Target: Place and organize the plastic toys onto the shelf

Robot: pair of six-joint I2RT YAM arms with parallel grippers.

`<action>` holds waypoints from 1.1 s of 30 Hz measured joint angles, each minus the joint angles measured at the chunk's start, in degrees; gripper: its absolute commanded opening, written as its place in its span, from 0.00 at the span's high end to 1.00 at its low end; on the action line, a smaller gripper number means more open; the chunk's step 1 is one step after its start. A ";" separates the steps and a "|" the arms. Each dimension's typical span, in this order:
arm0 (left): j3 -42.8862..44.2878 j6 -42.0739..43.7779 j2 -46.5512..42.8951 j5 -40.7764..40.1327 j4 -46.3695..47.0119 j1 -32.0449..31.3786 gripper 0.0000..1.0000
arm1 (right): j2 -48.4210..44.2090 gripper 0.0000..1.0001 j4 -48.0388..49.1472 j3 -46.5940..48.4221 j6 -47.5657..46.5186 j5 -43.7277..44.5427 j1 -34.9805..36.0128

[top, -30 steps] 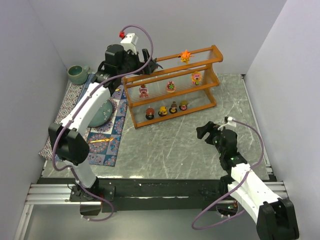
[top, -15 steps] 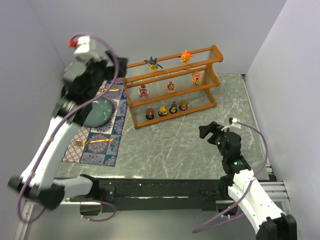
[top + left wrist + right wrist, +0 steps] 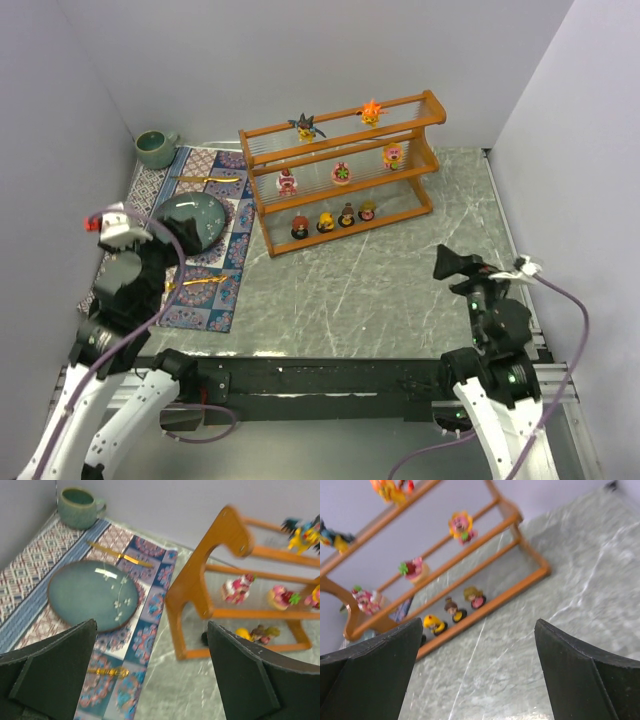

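The orange-brown shelf stands at the back of the table with the plastic toys on its three tiers. A dark winged figure and an orange one stand on top. Three pinkish ones fill the middle tier, and several small figurines on dark bases line the bottom tier. My left gripper hangs open and empty over the mat's near part, far left of the shelf. My right gripper is open and empty near the right front, well short of the shelf; the bottom-tier figurines lie beyond its fingers.
A patterned cloth mat lies left of the shelf with a teal plate, a gold fork and another gold utensil on it. A green cup sits in the back left corner. Grey walls close in on the left, back and right.
My left arm has pulled back from the shelf's top left to the near left, leaving the dark winged figure on the top tier. My right arm rose and shifted a little to the right.
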 measured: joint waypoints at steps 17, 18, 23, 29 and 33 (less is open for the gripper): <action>-11.89 -2.84 -17.55 -1.90 -1.05 2.34 0.03 | -5.77 0.00 -11.13 5.92 -4.92 7.17 0.00; -11.93 -2.84 -17.64 -1.92 -0.94 3.28 0.03 | -5.77 0.00 -11.21 5.92 -5.01 7.32 0.00; -12.74 -2.84 -19.30 -1.25 0.26 8.55 0.03 | -5.77 0.00 -11.28 5.92 -5.20 7.32 0.00; -12.85 -2.84 -19.63 -0.90 1.51 10.78 0.03 | -5.77 0.00 -11.28 5.92 -5.22 7.26 0.00; -12.85 -2.84 -19.63 -0.90 1.53 10.80 0.03 | -5.77 0.00 -11.28 5.92 -5.25 7.26 0.00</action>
